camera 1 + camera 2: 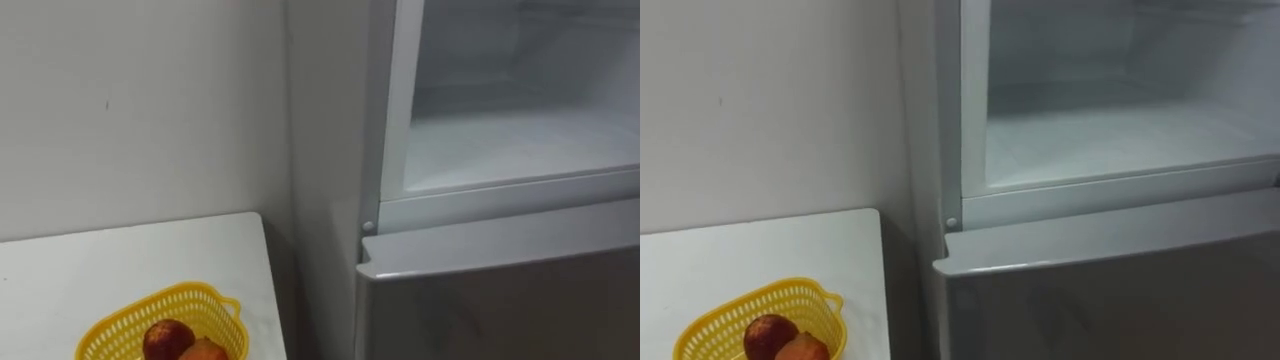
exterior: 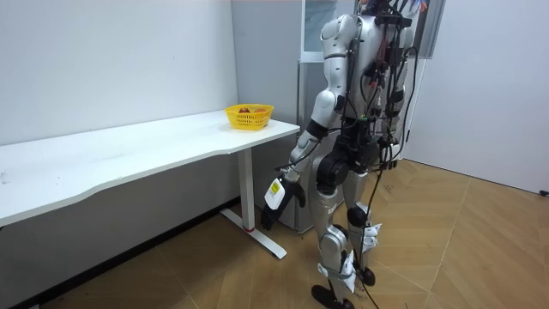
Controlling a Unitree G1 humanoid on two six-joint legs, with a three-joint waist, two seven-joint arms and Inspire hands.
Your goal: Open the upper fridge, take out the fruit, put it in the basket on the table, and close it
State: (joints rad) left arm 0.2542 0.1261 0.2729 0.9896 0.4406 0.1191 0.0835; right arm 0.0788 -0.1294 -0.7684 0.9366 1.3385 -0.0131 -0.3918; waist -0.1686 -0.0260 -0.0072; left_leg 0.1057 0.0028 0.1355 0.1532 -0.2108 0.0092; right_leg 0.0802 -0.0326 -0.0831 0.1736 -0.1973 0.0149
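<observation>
- Looking straight into the open upper compartment (image 1: 520,140) of the tall grey metal fridge (image 1: 330,180).
- Seeing white walls and a pale white shelf inside that compartment.
- Directly below it on the fridge, spotting the closed grey lower door (image 1: 500,300).
- To the left of the fridge, picking out the flat white counter (image 1: 120,270), with its end close beside the fridge's side.
- On that counter, near the end by the fridge, finding the yellow plastic mesh basket (image 1: 215,300).
- Inside the basket, catching a round dark-red apple (image 1: 167,338), with an orange rounded fruit (image 1: 203,351) touching it on the side toward the fridge.
- Over in the room view: standing upright at the fridge front, just past the counter's end.
- Hanging low by the hip on the counter side, well below the open compartment, the left robot hand (image 2: 283,193), open.
</observation>
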